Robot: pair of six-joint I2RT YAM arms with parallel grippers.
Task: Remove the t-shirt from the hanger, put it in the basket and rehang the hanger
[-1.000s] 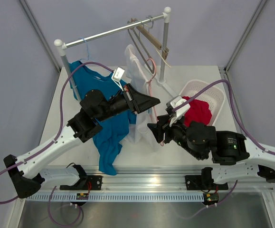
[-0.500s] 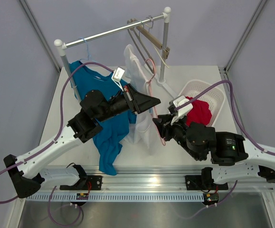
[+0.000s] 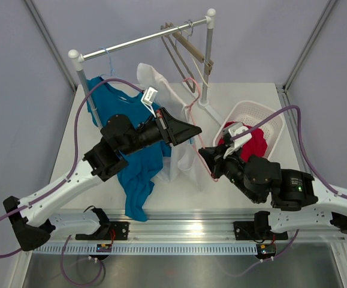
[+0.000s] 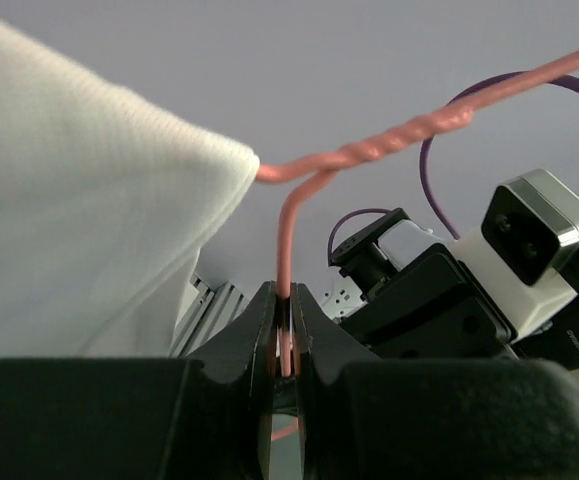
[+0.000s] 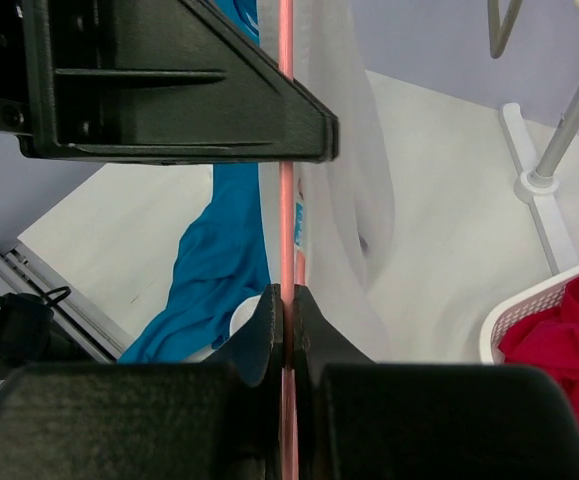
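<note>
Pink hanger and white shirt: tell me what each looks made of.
The hanger: likely metal wire under a smooth pink coating; it is thin and twisted around itself at the neck. The shirt: soft matte white fabric, probably a fine knit, judging by the tiny dotted texture.

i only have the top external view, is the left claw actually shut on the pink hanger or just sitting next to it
Observer: It is shut on it. The left wrist view shows the left claw pinching the wire of the pink hanger just below its twisted neck.
Operator: ok and the right claw, same wire or has it got cloth
Observer: Same wire. In the right wrist view the right claw is shut on a straight run of the hanger. Only pink wire shows between its fingers, and the white t-shirt hangs just off to one side.
</note>
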